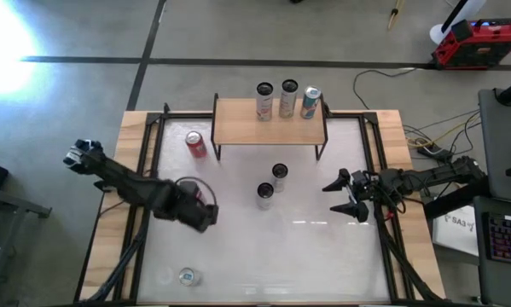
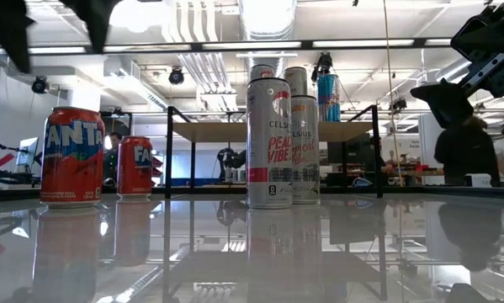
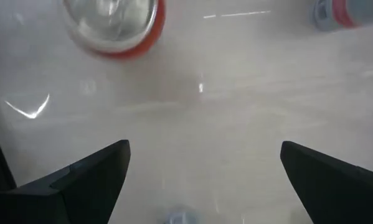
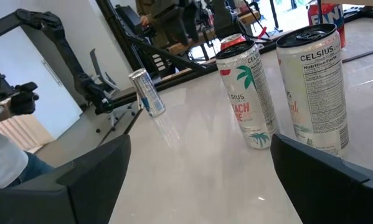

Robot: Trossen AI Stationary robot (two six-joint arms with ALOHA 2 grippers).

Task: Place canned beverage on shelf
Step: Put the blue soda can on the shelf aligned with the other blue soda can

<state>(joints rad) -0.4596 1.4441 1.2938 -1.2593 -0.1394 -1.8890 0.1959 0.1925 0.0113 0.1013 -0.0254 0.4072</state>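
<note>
- Celsius cans point(image 1: 265, 194) stand as a pair mid-desk, ahead of the right gripper point(image 1: 347, 194), whose fingers are spread with nothing between them.
- Shelf point(image 1: 269, 122) beyond them carries three cans point(image 1: 287, 100).
- Left gripper point(image 1: 206, 207) hangs spread over the desk point(image 1: 323, 247), with a red Fanta can point(image 3: 114, 25) off to one side.
</note>
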